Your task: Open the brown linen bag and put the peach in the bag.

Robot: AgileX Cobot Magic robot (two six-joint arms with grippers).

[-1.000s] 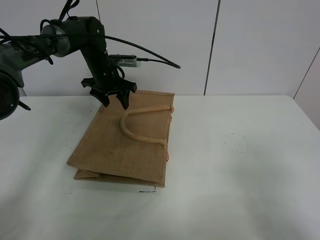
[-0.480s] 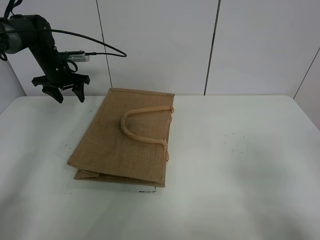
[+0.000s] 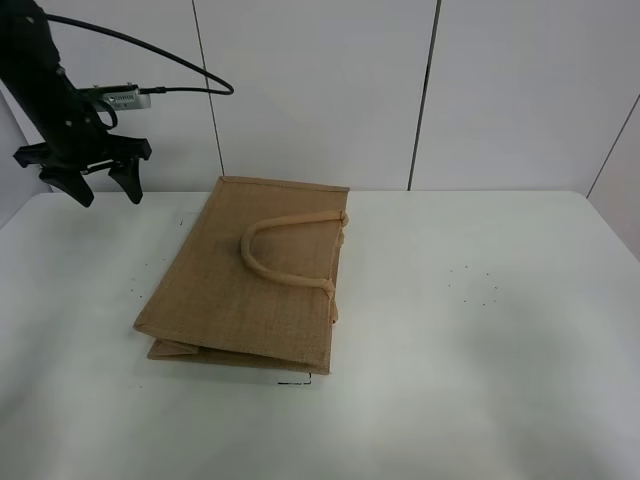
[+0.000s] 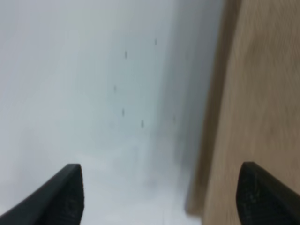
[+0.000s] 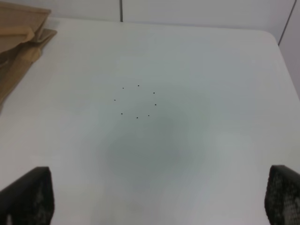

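Note:
The brown linen bag (image 3: 255, 275) lies flat and closed on the white table (image 3: 480, 330), one loop handle (image 3: 285, 245) resting on top. My left gripper (image 3: 106, 193) is open and empty, raised above the table's far left corner, well left of the bag. The left wrist view shows its gripper (image 4: 164, 197) over bare table with the bag's edge (image 4: 262, 93) beside it. My right gripper (image 5: 157, 197) is open and empty over bare table; a bag corner (image 5: 18, 33) shows far off. The right gripper is out of the exterior high view. The peach is not in view.
A white panelled wall (image 3: 420, 90) stands behind the table. Small dark specks (image 5: 137, 101) mark the tabletop on the right half. A cable (image 3: 170, 75) trails from the left arm.
My left gripper has swung from over the bag's far edge to the far left, away from the bag, staying open. The bag has not moved.

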